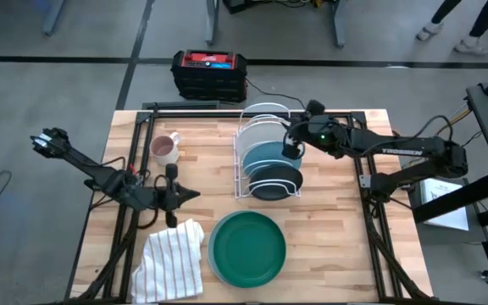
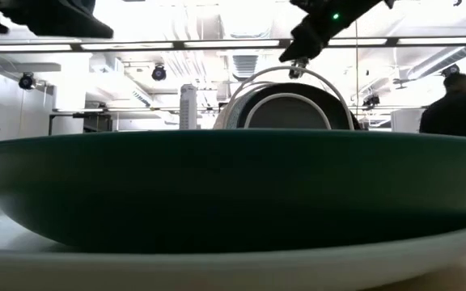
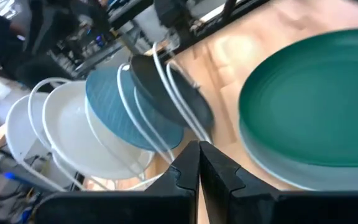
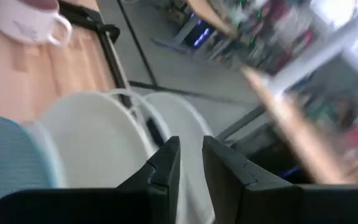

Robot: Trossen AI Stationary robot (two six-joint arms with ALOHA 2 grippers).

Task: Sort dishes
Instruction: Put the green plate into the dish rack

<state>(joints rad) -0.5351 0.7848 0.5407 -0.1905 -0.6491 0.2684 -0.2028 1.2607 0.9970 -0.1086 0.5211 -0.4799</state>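
1. Dishes: several stand on edge in the white wire rack [image 1: 246, 161] at mid-desk. From the near end I read a blackish plate [image 1: 270, 185], a teal plate [image 1: 265, 155], then pale dishes [image 3: 73, 134] behind. Exact count of the pale ones is hard to tell.
2. Green plate [image 1: 247, 245] lies flat on the desk's [image 1: 337, 246] near edge, apparently stacked on a paler plate [image 2: 241, 271] whose rim shows beneath it in the low and left wrist views.
3. Progress, my judgement: more than half done. The racked dishes look settled in their slots; the flat stack remains to be racked, if that is the aim.
4. Orientation: racked plates stand upright, leaning slightly, faces toward the desk's near and far edges. The row's long axis runs near-to-far. The green plate faces up; being round, it has no long axis of its own.
5. Right gripper [image 1: 292, 146] hovers over the rack's right side, by the pale plates' rims. Its fingers stand a narrow gap apart in the wrist view, with nothing visibly held.
6. Left gripper [image 1: 171, 172] waits left of the rack, near the mug [image 1: 164, 148] and above the striped cloth [image 1: 171, 258]. Its fingers are closed together, empty.
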